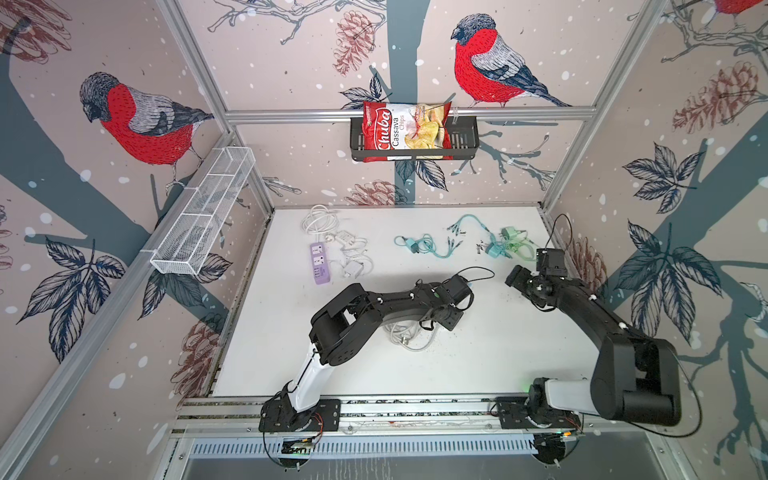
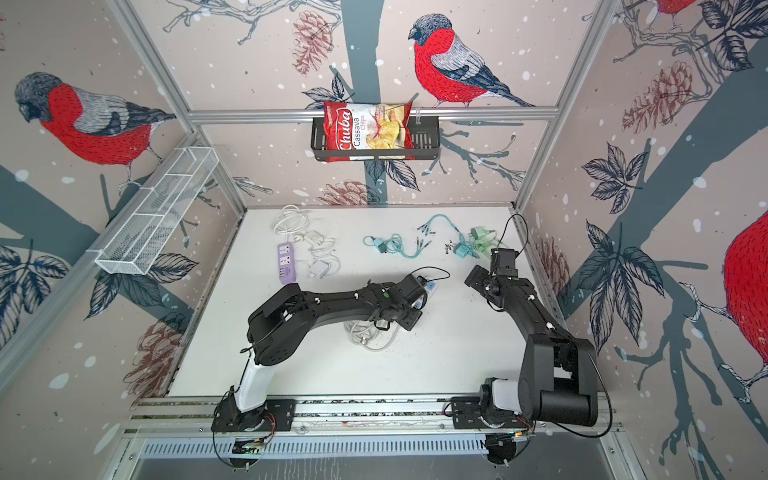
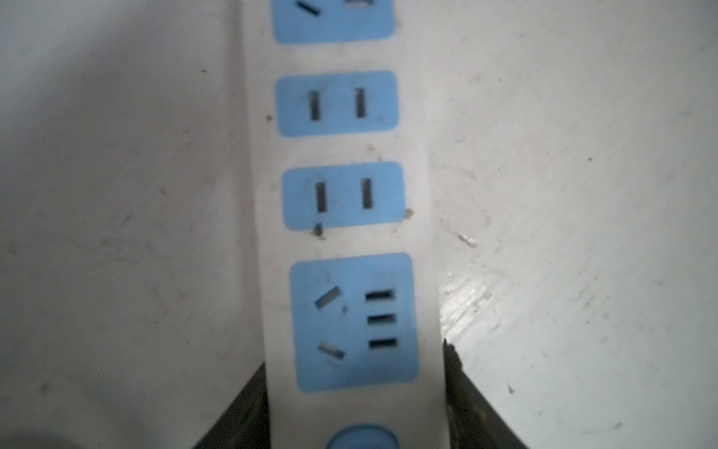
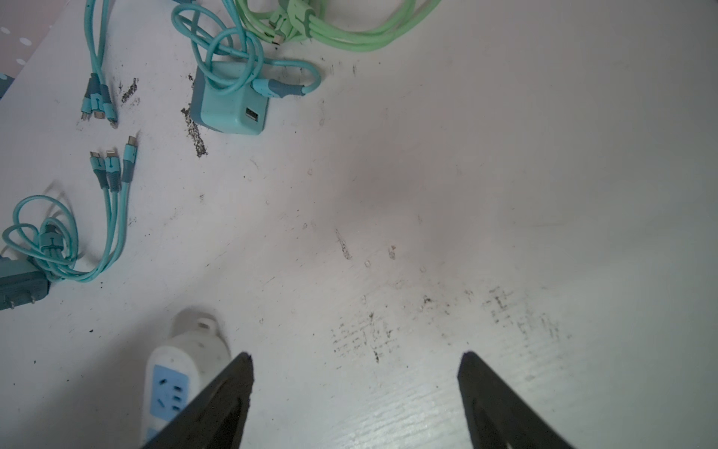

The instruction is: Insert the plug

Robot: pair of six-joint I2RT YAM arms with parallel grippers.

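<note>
**1. At the white power strip.** The white power strip (image 3: pixel 342 151) lies flat on the table (image 1: pixel 478 365) with its blue socket faces up. The left gripper (image 3: pixel 355 361) straddles its switch end, with one finger against each long side. This reads as a grip still closing on the strip, though the wrist view is blurred.
- Hazard: the hold will be at one end only. Insertion force at a socket toward the free end can pivot or tip the strip, and the prongs then jam at the slot mouths.

**2. Just beside the strip.** The strip's own cable coil (image 2: pixel 370 336) lies under the left arm.
- Hazard: if the strip shifts, the coil drags or snags on the wrist and pulls the sockets out of line.

**3. Near the strip's free end.** The right gripper (image 4: pixel 356 354) hovers over bare table with its jaws wide apart and nothing between them. No plug is in hand.

**4. Well apart from the strip.** The teal charger (image 4: pixel 229 105), judged the likeliest plug, rests on the table with its cable looped over it. Its prongs are not visible. A dark teal adapter (image 4: pixel 21 289) with exposed prongs lies about as far from the strip.
- Hazard: the looped cable lifts with the charger and tugs it askew.
- Hazard: with the prong direction unknown, the grasp may present the plug the wrong way round.
- Hazard: the wrong unit may be picked.

**5. Farthest from the strip.** A purple power strip (image 1: pixel 320 262) lies among white chargers (image 1: pixel 351 268).
- Hazard: it offers a second, unheld receptacle. A plug pressed into it would push it across the table.
</note>
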